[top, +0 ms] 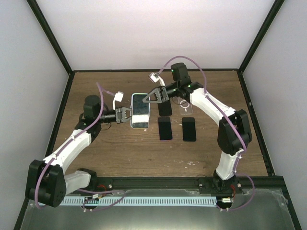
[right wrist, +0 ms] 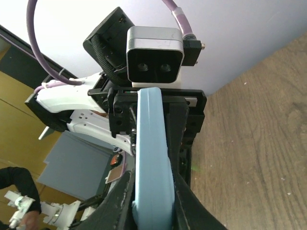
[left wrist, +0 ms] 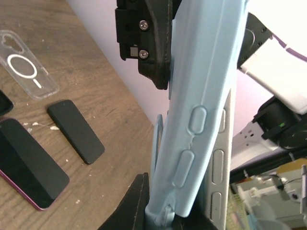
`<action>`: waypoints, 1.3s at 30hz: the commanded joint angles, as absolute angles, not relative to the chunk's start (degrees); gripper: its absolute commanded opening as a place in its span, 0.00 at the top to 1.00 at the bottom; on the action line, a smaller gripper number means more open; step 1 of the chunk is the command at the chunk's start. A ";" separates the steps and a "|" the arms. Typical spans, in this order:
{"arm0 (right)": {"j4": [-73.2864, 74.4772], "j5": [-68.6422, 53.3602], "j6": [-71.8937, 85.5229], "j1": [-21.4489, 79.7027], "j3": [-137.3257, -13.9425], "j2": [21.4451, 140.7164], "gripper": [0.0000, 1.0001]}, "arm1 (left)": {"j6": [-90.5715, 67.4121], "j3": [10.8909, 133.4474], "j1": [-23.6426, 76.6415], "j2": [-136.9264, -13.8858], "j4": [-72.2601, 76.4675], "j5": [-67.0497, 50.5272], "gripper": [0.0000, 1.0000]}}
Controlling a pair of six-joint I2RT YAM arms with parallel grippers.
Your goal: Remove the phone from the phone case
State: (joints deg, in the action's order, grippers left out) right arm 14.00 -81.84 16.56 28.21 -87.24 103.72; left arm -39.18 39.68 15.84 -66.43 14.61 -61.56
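1. Jaws of the left gripper (top: 128, 115) are clamped tight on the left long edge of the light blue phone case (top: 140, 128), left of centre in the overhead view; in the left wrist view one black finger (left wrist: 138, 206) presses against the case at the bottom of the frame.
2. The phone (top: 140, 109) sits partly out of the phone case, glossy screen facing up; the two grippers hold it off the brown table (top: 96, 86) near the middle of the overhead frame.
3. The right gripper (top: 148, 97) reaches in from the upper right, and its jaws are nearly closed, pinching the case's upper right corner; in the right wrist view the blue edge rises up the centre between two black fingers (right wrist: 117, 201), with the left gripper's camera facing it at the top.
4. Right of the held case, three dark slabs lie flat on the table: the upper dark slab (top: 165, 109) just below the right gripper; the lower dark slab (top: 165, 128) beneath it; the right dark slab (top: 189, 128) beside that.
5. A clear case (top: 186, 106) with a white ring lies above the right dark slab; it also shows at the upper left of the left wrist view.
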 commanded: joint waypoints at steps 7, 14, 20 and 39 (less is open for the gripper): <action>12.56 -78.03 16.70 27.99 -91.97 104.53 0.54 | -52.48 36.06 12.54 -66.70 27.37 -64.39 1.00; 20.10 -70.91 5.58 25.76 -94.07 101.29 0.43 | -57.87 35.00 8.42 -67.95 29.18 -64.84 1.00; 20.28 -58.35 -4.73 25.88 -89.37 93.91 0.32 | -66.70 35.40 6.52 -71.82 31.82 -66.40 1.00; 12.34 -18.65 -39.94 47.06 -73.83 84.10 0.42 | -78.06 41.22 3.74 -76.56 15.30 -63.60 1.00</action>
